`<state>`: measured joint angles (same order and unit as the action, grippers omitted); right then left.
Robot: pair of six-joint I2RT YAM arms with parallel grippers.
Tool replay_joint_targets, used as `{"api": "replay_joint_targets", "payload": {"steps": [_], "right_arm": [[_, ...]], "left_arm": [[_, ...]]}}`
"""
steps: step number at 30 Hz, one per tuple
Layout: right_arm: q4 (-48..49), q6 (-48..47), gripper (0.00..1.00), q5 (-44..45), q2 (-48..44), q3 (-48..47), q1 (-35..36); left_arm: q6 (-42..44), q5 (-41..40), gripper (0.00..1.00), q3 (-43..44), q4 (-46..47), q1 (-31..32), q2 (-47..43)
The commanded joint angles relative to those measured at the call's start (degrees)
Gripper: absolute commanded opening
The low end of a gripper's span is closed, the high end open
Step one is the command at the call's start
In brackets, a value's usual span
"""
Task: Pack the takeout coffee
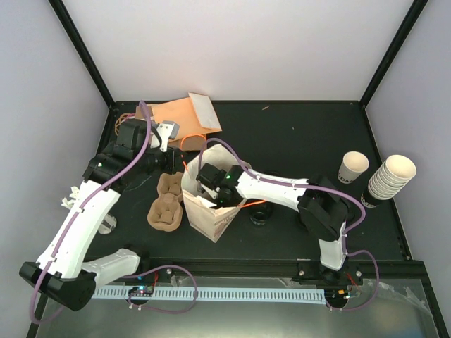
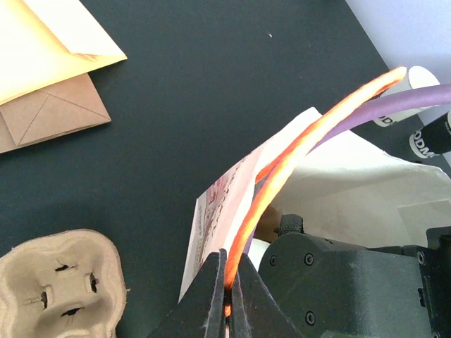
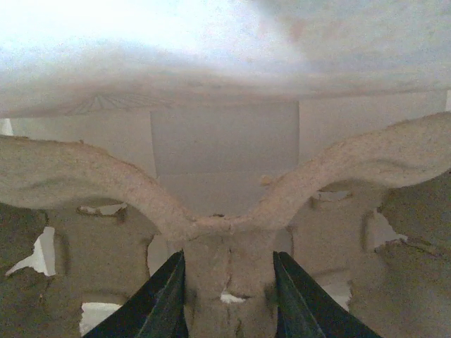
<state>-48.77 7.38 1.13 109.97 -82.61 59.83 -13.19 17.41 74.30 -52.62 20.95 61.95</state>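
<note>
The takeout coffee [image 1: 352, 167], a small cream cup with dark print, stands upright at the right of the table, away from both grippers. A white paper bag [image 1: 211, 220] stands open in the middle. My left gripper [image 2: 229, 266] is shut on the bag's orange handle [image 2: 303, 144], holding it up. My right arm reaches down into the bag. There my right gripper [image 3: 227, 262] is shut on the middle ridge of a pulp cup carrier [image 3: 91, 176], against the bag's white inner wall.
A tall stack of nested cream cups [image 1: 389, 177] stands just right of the coffee. More pulp carriers [image 1: 165, 204] lie left of the bag. Flat brown and cream envelopes [image 1: 184, 117] lie at the back left. A small dark round object [image 1: 258, 217] sits right of the bag.
</note>
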Motion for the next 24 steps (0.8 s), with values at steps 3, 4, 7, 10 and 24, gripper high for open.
{"api": "replay_joint_targets", "payload": {"steps": [3,4,7,10,24], "right_arm": [[1.54,-0.09,0.33,-0.72,1.96,2.24,0.45],[1.84,0.04,0.33,-0.61,1.94,2.54,0.45],[2.64,0.31,0.33,-0.38,2.19,3.37,0.45],[3.46,0.65,0.33,-0.25,2.52,4.11,0.45],[5.92,1.50,0.33,0.70,4.10,6.03,0.85]], "left_arm": [[0.98,0.53,0.01,-0.33,0.95,-0.47,-1.56],[0.99,0.44,0.01,-0.35,0.94,-0.47,-1.68],[1.09,0.43,0.02,-0.30,0.92,-0.51,-1.67],[0.99,0.43,0.02,-0.38,0.93,-0.54,-1.74],[0.96,0.59,0.02,-0.48,0.92,-0.56,-1.56]]}}
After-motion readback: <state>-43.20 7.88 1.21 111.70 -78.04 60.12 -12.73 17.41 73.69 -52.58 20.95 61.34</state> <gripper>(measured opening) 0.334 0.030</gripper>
